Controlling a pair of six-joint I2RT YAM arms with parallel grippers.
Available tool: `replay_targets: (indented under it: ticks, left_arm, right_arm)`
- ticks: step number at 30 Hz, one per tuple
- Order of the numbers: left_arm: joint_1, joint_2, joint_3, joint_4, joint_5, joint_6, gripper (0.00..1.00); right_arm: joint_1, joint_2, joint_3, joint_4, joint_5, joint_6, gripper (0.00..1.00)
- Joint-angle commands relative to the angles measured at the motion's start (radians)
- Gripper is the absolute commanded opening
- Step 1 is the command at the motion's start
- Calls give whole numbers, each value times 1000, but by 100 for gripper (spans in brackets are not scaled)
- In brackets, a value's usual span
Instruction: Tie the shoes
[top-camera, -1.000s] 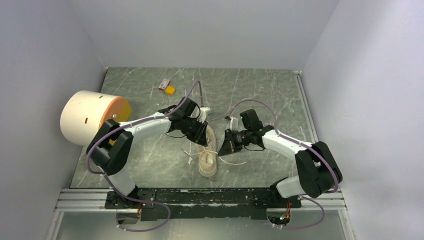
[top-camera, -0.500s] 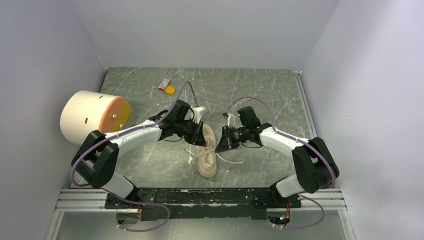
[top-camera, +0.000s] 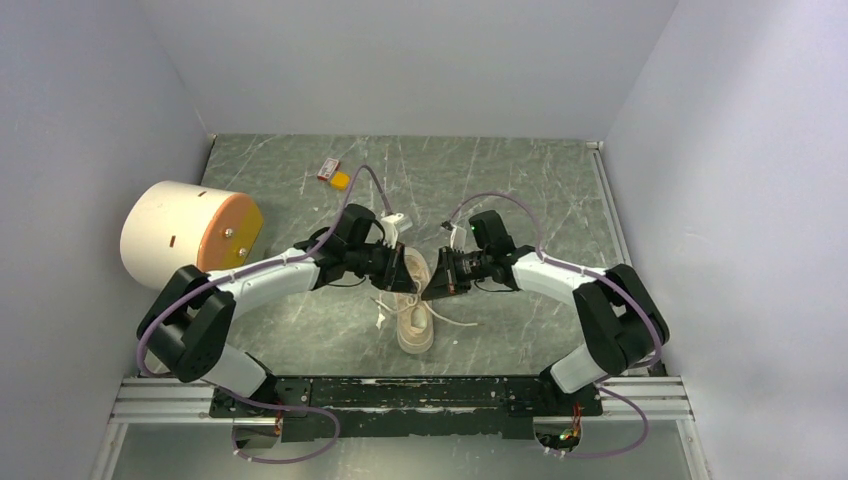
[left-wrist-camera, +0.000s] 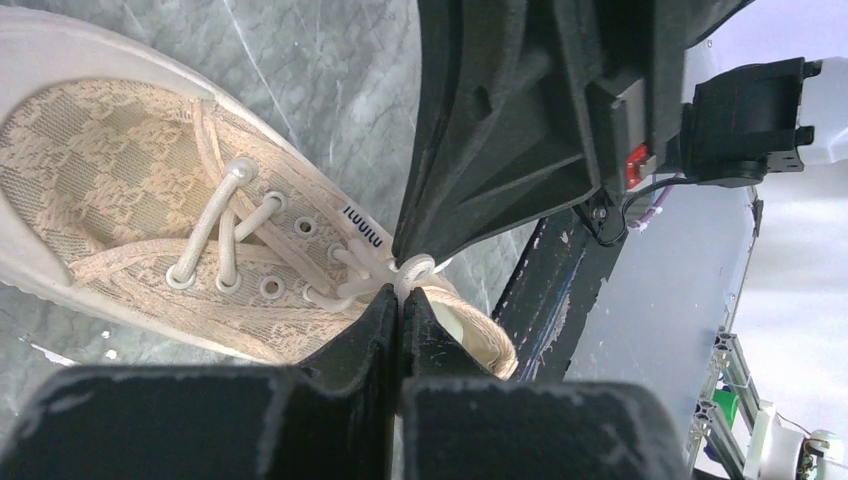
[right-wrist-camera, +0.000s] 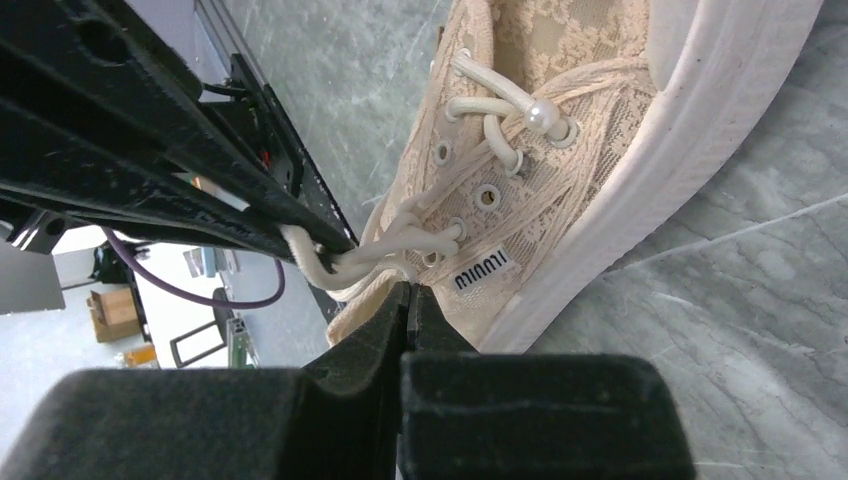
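Left gripper (left-wrist-camera: 401, 300) and right gripper (right-wrist-camera: 408, 296) were both clamped tight on the laces (right-wrist-camera: 398, 246), right over the sneaker (top-camera: 416, 326).

Plain pale grey walls (top-camera: 400, 60) stand on three sides. The flat table top (top-camera: 520, 180) looks like dark green-grey marble.

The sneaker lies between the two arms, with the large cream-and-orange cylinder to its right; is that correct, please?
Not quite: the cylinder lies to the left of the sneaker, as the top external view shows. The rest is right.
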Motion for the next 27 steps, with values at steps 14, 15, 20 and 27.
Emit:
replay_targets:
  ticks: [14, 15, 20, 27]
  left_arm:
    - [-5, -37, -4, -4, -17, 23, 5]
    - [-6, -34, -4, 0, -14, 21, 5]
    - [-6, -23, -1, -21, -43, 29, 15]
    - [-5, 9, -6, -21, -78, 42, 41]
  right_arm:
    - [16, 56, 24, 64, 79, 124, 0]
    - [20, 61, 26, 84, 71, 133, 0]
    - [36, 69, 38, 70, 61, 125, 0]
    - [36, 60, 34, 69, 54, 123, 0]
